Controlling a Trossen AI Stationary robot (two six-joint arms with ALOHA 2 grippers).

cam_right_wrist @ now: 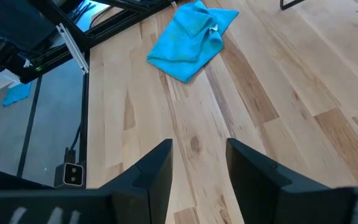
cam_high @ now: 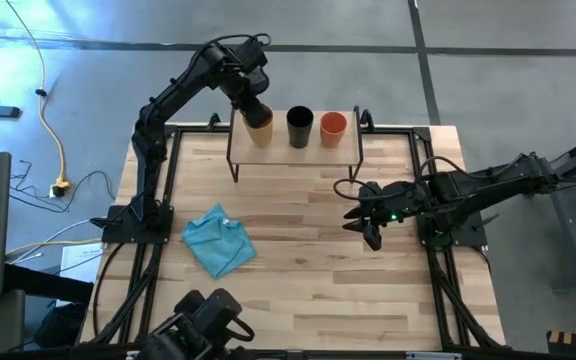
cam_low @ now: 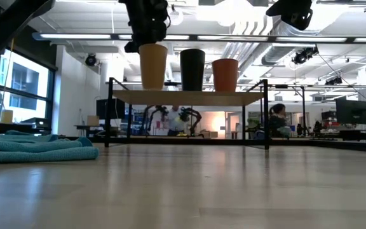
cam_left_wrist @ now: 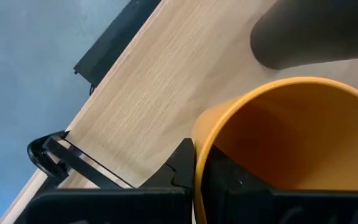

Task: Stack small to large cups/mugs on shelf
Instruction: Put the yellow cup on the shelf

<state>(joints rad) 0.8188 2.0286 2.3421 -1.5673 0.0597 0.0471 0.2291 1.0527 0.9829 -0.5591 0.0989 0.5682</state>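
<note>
Three cups stand in a row on the shelf at the table's far side: the yellow-orange cup at its left end, the black cup in the middle, and the red cup at the right. My left gripper comes down from above and is shut on the yellow-orange cup's rim. My right gripper hangs open over the table's right half with nothing between its fingers. My left gripper pinches the yellow-orange cup's wall at the rim, one finger outside the cup and the other inside it. The fingers come steeply from above. The cup stands upright with its base at the shelf board, close beside the black cup.
A light blue cloth lies crumpled on the table's left half, in front of the shelf. Black frame rails run along the table's left and right sides. People and desks show in the room behind the table.
</note>
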